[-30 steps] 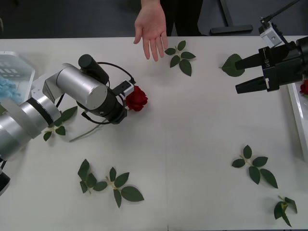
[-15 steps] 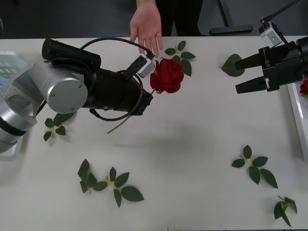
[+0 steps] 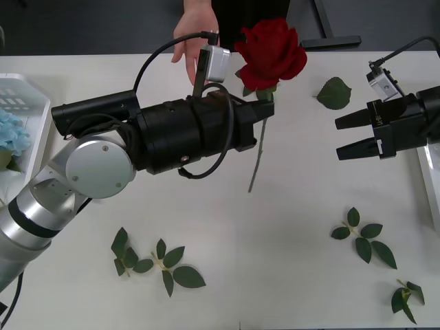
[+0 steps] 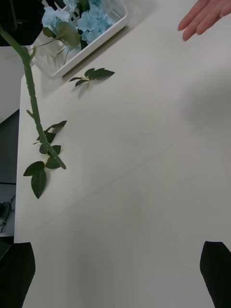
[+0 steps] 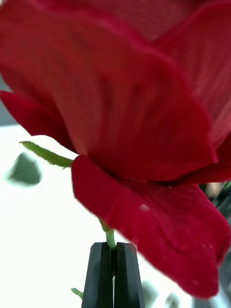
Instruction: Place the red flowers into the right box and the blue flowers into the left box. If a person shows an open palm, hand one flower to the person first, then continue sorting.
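White surface [image 3: 275, 275] carries loose leaf sprigs; the left gripper [image 5: 114, 269] has its jaws pinched on the stem of a red rose [image 3: 271, 51], lifted toward the right gripper, likely for a handover. Right gripper [image 3: 344, 137] waits with jaws wide. No writing is legible.

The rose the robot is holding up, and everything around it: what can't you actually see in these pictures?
- Person's hand, front view: the left arm and its cable cover part of it, so the palm cannot be judged.
- Left gripper, front view: hidden behind its own wrist; the left wrist view shows it shut on the rose stem.
- Right box, front view: cut off by the edge.
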Tool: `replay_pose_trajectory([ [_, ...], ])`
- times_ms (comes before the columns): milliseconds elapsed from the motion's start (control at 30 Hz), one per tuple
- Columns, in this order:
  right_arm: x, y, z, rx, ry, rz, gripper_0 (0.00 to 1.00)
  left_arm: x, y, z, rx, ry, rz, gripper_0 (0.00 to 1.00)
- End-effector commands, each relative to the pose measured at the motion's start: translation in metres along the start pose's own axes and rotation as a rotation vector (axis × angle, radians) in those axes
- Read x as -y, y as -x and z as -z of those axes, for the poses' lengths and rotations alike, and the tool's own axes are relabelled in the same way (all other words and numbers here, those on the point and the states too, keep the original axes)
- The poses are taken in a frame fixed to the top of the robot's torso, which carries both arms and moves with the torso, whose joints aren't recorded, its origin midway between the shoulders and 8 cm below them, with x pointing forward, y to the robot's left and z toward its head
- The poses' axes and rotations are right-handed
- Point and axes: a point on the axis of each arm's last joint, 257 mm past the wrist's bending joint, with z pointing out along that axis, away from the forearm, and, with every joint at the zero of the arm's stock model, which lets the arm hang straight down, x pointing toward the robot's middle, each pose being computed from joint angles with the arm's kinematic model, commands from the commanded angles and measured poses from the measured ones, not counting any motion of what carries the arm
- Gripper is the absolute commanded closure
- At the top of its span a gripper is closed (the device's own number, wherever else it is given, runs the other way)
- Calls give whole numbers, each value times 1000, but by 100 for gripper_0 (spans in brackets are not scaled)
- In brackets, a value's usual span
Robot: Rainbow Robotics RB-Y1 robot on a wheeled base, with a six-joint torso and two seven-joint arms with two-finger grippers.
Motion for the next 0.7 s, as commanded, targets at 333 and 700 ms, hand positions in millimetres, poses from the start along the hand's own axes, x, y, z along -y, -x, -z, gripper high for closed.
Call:
replay_pose_trajectory([
  [333, -45, 6, 18, 84, 214, -106, 0, 84, 37, -43, 308, -178, 395, 100],
  [700, -88, 38, 20, 144, 350, -56, 0, 80, 40, -65, 356, -161, 436, 100],
])
